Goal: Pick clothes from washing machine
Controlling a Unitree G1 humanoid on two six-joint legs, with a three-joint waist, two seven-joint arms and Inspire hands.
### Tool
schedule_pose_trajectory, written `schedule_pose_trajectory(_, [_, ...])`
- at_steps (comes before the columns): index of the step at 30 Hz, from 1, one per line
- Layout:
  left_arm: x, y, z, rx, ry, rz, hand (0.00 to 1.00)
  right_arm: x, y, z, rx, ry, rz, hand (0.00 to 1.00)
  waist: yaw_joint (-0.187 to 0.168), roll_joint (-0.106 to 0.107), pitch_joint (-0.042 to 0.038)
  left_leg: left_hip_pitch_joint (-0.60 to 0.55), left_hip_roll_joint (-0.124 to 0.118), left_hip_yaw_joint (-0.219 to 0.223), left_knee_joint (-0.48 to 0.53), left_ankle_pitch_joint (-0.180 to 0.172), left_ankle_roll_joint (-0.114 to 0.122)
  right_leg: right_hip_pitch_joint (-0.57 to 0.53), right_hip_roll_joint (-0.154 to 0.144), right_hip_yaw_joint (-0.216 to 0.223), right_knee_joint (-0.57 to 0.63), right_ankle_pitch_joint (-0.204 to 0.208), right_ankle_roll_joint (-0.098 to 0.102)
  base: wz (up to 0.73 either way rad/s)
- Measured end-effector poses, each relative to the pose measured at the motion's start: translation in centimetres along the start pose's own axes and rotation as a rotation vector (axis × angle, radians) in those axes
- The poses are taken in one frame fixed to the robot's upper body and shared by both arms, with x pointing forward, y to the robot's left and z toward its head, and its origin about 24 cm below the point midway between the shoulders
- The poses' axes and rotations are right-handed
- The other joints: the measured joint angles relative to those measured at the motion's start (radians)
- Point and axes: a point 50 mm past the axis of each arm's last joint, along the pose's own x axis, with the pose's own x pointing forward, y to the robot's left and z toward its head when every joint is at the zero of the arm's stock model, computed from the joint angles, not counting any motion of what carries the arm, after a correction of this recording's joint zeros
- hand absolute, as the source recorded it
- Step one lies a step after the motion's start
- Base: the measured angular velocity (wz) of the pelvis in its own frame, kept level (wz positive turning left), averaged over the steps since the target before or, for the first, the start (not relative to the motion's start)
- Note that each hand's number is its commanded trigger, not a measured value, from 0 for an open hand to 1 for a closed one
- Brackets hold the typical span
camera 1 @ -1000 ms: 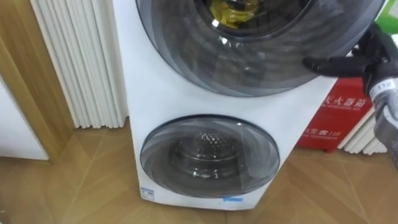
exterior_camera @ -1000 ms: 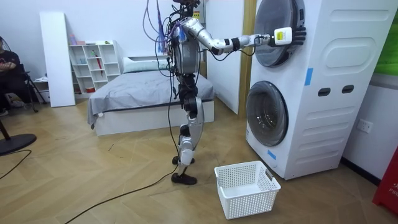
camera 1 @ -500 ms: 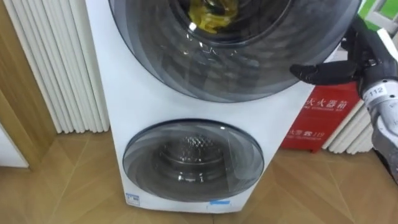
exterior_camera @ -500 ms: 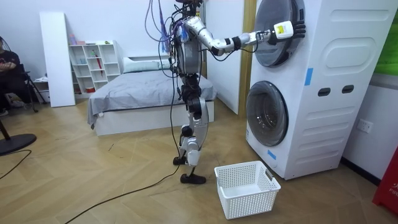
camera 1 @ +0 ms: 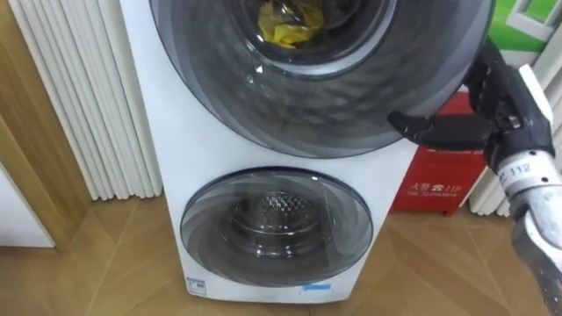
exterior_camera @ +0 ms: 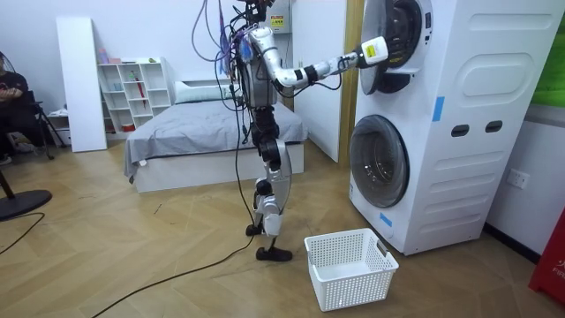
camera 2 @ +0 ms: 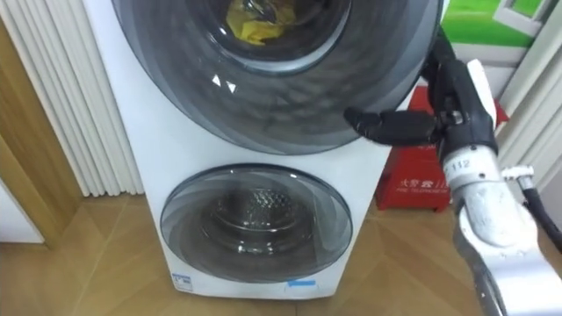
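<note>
Black against the white front of the washing machine, the right hand is open around the right rim of the machine's upper door. Its thumb lies straight across the door's lower right edge and its fingers hook over the rim above. In the room view the right arm reaches out level from the shoulder, and the upper door stands swung a little off the machine's front.

Behind that door's dark glass, at the top of the machine, a crumpled yellow cloth lies inside the drum. Below it the lower door is closed flat against the machine, with the bare metal drum showing through.

A red box stands on the wooden floor just right of the machine. A white ribbed panel rises just left of it.

The robot stands upright facing the machine's front. A white basket sits on the floor near the foot of the machine, before the lower door and beside the robot's feet.
</note>
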Motion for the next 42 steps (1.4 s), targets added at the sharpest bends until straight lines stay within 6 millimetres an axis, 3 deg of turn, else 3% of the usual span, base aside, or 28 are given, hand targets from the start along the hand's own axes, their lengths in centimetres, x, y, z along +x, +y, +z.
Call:
schedule_pose_trajectory(7, [-0.1,-0.6,-0.2,-0.007,-0.004,-0.015,0.0,-2.6,1.9,-0.7,0.085,0.0,0.031,0.0,-0.009,0.004,-0.0033,-0.001,0.0,0.007,0.004,0.0,0.0,-0.003,-0.001,0.001,0.008,0.003,-0.003,-0.01])
schedule_pose_trajectory(13, [-0.1,-0.8,0.2,-0.004,-0.028,-0.021,0.0,-3.9,3.0,-1.0,0.141,-0.002,0.082,0.0,-0.019,0.02,-0.0043,0.002,0.0,0.033,0.004,0.0,0.0,-0.005,-0.001,0.017,0.009,0.003,-0.003,-0.07])
schedule_pose_trajectory(18, [-0.1,-1.1,0.4,-0.023,-0.051,-0.026,0.0,-5.0,3.9,-1.9,0.174,0.035,0.129,0.0,-0.018,0.035,-0.0105,0.003,0.001,0.037,0.001,0.0,0.0,-0.008,0.0,0.022,0.011,0.003,-0.003,-0.02])
schedule_pose_trajectory(22, [0.0,-1.5,-0.1,-0.008,-0.027,-0.039,0.0,-6.1,5.0,-2.8,0.198,0.08,0.189,0.0,-0.019,0.046,-0.0087,0.002,0.001,0.046,-0.002,0.0,0.0,-0.015,0.0,0.025,0.014,0.003,-0.003,-0.03])
schedule_pose_trajectory(34, [0.0,-2.7,1.5,0.059,-0.078,-0.082,0.0,-6.9,7.6,-2.3,0.362,0.069,0.264,0.0,-0.015,0.058,-0.0039,-0.006,0.003,0.072,-0.003,0.0,0.0,-0.045,0.003,0.051,0.031,0.002,-0.004,-0.07])
schedule_pose_trajectory(42, [0.1,-2.8,1.2,0.067,-0.07,-0.089,0.0,-7.1,8.6,-1.9,0.364,0.053,0.315,0.0,-0.014,0.06,-0.003,-0.009,0.004,0.081,-0.003,0.0,0.0,-0.05,0.004,0.057,0.03,0.003,-0.005,-0.05])
